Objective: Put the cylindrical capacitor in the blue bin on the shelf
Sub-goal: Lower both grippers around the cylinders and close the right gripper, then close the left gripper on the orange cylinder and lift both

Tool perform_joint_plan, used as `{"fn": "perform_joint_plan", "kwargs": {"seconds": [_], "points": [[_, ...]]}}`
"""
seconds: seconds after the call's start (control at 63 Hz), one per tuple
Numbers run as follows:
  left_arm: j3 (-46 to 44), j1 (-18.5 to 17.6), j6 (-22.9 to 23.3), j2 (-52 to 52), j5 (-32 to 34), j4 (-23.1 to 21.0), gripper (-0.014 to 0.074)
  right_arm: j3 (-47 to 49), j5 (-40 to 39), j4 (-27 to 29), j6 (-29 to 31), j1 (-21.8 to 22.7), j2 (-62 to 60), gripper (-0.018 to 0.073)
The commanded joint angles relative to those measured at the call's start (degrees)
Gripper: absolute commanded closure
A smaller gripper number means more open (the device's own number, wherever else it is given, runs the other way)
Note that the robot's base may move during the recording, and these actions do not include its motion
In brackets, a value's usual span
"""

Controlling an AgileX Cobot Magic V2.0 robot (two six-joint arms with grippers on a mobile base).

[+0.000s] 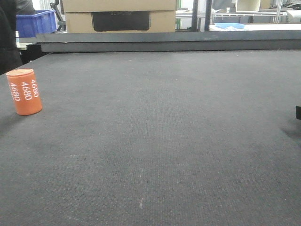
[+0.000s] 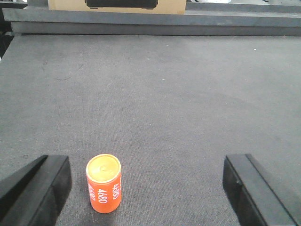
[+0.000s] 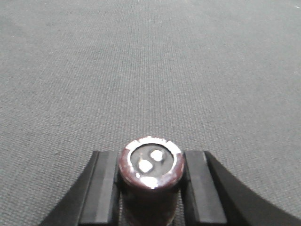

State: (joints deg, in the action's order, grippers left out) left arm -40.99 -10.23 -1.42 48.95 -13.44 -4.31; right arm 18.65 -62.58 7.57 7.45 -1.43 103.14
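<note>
My right gripper [image 3: 150, 188] is shut on the cylindrical capacitor [image 3: 150, 165], a dark brown upright can with two pale terminals on its top, just above the grey mat. An orange cylinder printed "4680" [image 2: 104, 184] stands upright on the mat inside my open left gripper [image 2: 146, 193], close to its left finger [image 2: 37, 188] and touching neither finger. The front view shows that orange cylinder [image 1: 24, 92] at the far left. A blue bin [image 1: 35, 22] sits in the background at the back left. The shelf is in the background at the back right.
The dark grey mat [image 1: 160, 141] covers the whole table. A raised grey ledge [image 1: 164, 40] runs along the far edge, with a cardboard box [image 1: 120, 16] behind it. A black bit of my right arm [image 1: 298, 113] shows at the right edge.
</note>
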Motion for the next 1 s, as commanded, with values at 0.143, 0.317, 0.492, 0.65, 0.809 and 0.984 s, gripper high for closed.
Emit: {"fn": "perform_joint_plan", "kwargs": {"seconds": [0.143,0.317,0.492,0.65,0.809,0.984], "points": [[-0.4,-0.3,0.2,0.0,-1.4,1.3,0.0043,0.2,0.4,0.6,0.1,0.1,-2.1,0.0727],[2.8,-0.3,0.2,0.0,0.5,7.2,0.0047,0.2,8.5,0.6,0.1,0.1,-12.7,0.0727],[15.4,-0.3,0.2,0.0,18.7,4.9,0.0047,1.4,24.3,0.6,0.1,0.1,-27.2,0.0727],[28.3,-0.3,0.2,2.8,42.0,-2.7,0.0047,2.8,32.2,0.5,0.1,0.1,-36.0,0.0727],[29.6,-0.3,0.2,10.3,46.3,-2.6,0.0047,2.9,32.6,0.5,0.1,0.1,-38.4,0.0727],[23.8,-0.3,0.2,20.6,47.1,-2.6,0.0047,3.0,33.7,0.5,0.1,0.1,-38.4,0.0727]]}}
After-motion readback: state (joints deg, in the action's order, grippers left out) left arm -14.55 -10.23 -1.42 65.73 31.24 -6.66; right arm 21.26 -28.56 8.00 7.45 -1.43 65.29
